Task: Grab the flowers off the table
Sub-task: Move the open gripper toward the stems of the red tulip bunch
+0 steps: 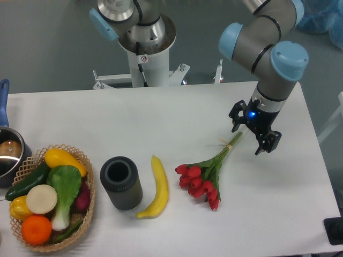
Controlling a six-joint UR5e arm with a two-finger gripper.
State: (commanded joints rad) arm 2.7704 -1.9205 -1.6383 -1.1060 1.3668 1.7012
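Note:
The flowers (202, 179), a small bunch of red tulip buds with green leaves, lie flat on the white table (161, 118), right of centre. Their buds point toward the front edge and the tied stems (229, 147) run up and to the right. My gripper (251, 134) hangs over the far tip of the stems, open, with one black finger (236, 119) on the left and the other (269, 142) on the right. The stem tip reaches just into the space below the fingers. Nothing is held.
A yellow banana (155, 188) lies left of the flowers, then a dark grey upright cylinder (121, 183). A wicker basket (86, 174) of vegetables and fruit sits at the front left, with a blue-handled pot (8, 152) behind it. The robot base (146, 51) stands at the back edge.

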